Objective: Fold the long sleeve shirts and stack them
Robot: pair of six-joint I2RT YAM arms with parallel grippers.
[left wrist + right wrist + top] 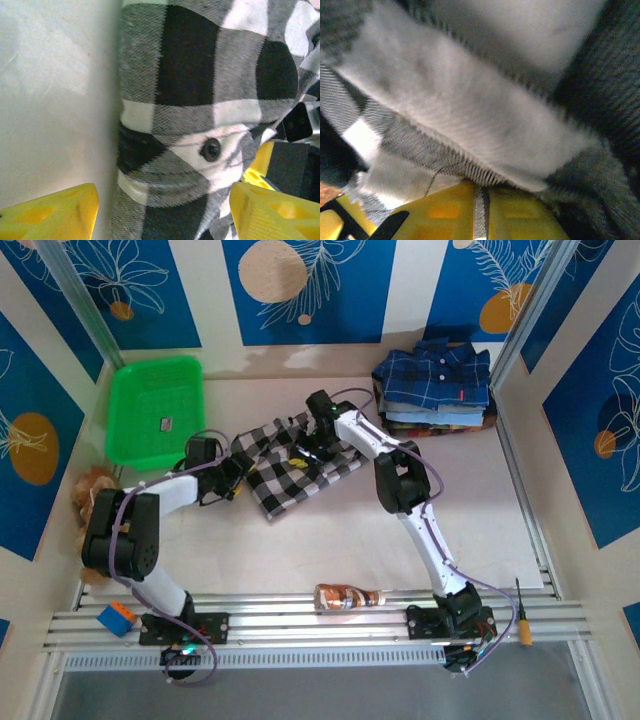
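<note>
The checked shirt point(290, 465) lay rumpled on the table point(480, 520), just right of the green basket point(135, 390).

The right gripper point(481, 200), on the side of the shirt away from the basket, was pinched tight on a fold of the checked cloth, with a thin strip of it caught between the yellow fingers point(520, 215). The left gripper point(162, 200), at the shirt's edge nearer the basket, stood wide. Its jaws were on either side of the hem by a dark button point(211, 149) and had not closed on it. The stack of folded plaid shirts point(435, 390), a navy one on top, sat well to the right of the basket, beyond the checked shirt and apart from it.
</note>
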